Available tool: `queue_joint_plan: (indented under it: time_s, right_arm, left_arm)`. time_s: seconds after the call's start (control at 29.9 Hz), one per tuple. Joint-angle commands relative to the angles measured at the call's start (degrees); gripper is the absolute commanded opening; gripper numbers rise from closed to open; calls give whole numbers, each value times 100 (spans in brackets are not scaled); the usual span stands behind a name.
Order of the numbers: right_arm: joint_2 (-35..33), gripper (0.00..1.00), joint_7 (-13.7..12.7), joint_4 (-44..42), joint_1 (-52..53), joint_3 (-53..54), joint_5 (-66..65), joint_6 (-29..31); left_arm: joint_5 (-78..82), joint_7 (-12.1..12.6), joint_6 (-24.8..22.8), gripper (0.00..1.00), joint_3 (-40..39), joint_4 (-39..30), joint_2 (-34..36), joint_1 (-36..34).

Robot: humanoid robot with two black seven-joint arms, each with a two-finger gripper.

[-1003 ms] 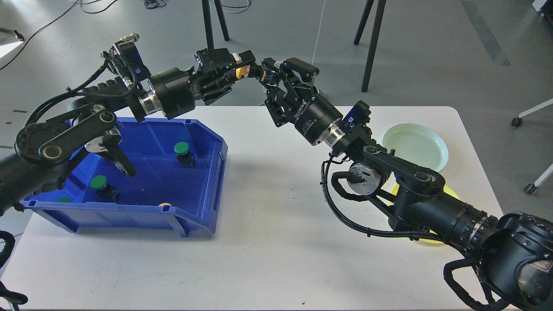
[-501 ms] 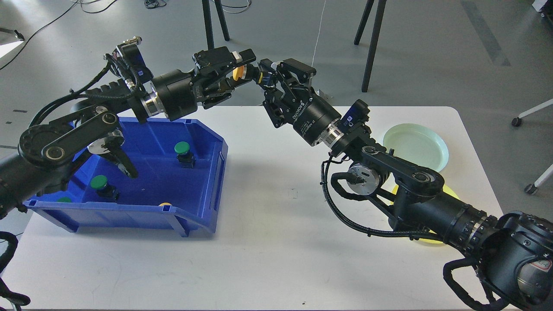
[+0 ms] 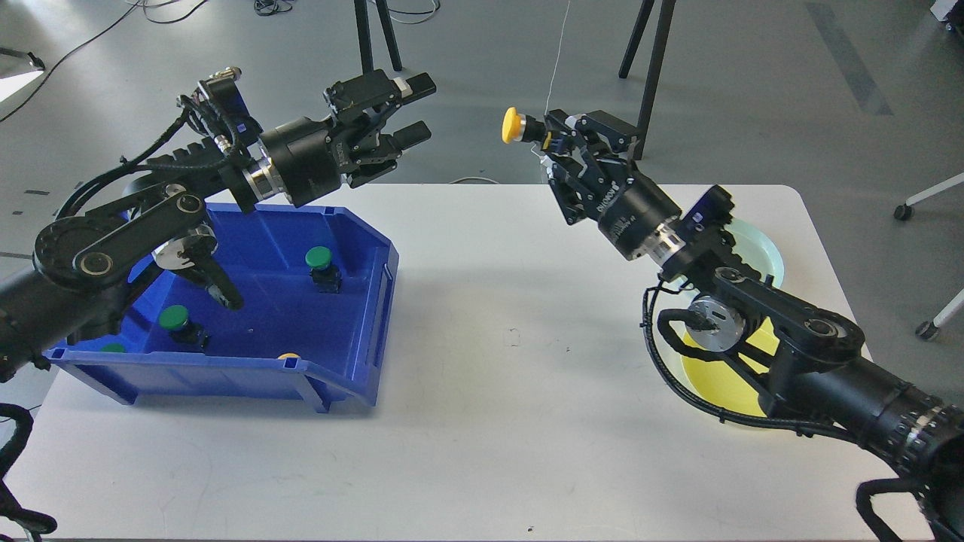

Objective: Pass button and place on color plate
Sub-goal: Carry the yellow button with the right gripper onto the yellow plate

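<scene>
**A:** Which arm is carrying the button right now?

**B:** The right gripper (image 3: 544, 137) is clamping the yellow button (image 3: 513, 125) by its dark body, with the yellow cap sticking out beyond the fingertips, toward my left. The button's long axis is running roughly level, in line with the fingers.

**A:** And the other one?

**B:** The left gripper (image 3: 410, 109) is hanging with its fingers spread wide and nothing between them, well apart from the button, above the far rim of the blue bin (image 3: 354, 361).

**A:** So where is the button going?

**B:** I judge it is heading for the yellow plate (image 3: 719, 380), since the colours match. That plate is lying below and behind the right gripper, back along its own forearm toward my body, and the arm is covering much of it. The pale green plate (image 3: 768, 252) is sitting nearer, just under the wrist, though I can only see a sliver of it, so its edge is probably closer than it looks.

**A:** What does the move turn on?

**B:** Pulling the wrist back and tipping down, so the cap ends upright over the yellow, not the green.
</scene>
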Motion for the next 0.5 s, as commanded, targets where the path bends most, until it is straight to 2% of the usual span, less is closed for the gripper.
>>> queue_joint_plan:
  time_s: [0.0, 0.1, 0.2, 0.33, 0.47]
  right_arm:
    - [-1155, 1, 0, 860, -769, 38, -537, -600]
    - [-2060, 1, 0, 1625, -1367, 29, -749, -1338]
    - [-2598, 1, 0, 1978, -1894, 3, -924, -2120]
    - [-2793, 1, 0, 1970, -2650, -6, -1233, -3192]
    - [-2784, 1, 0, 1944, -3082, -23, -1259, -3625]
  left_arm:
    - [0, 2, 0, 85, 0, 56, -23, -1]
    - [0, 2, 0, 86, 0, 56, -23, -9]
    - [0, 2, 0, 86, 0, 56, -23, -9]
    - [0, 2, 0, 86, 8, 56, -23, -9]
    - [0, 2, 0, 86, 8, 64, -14, -9]
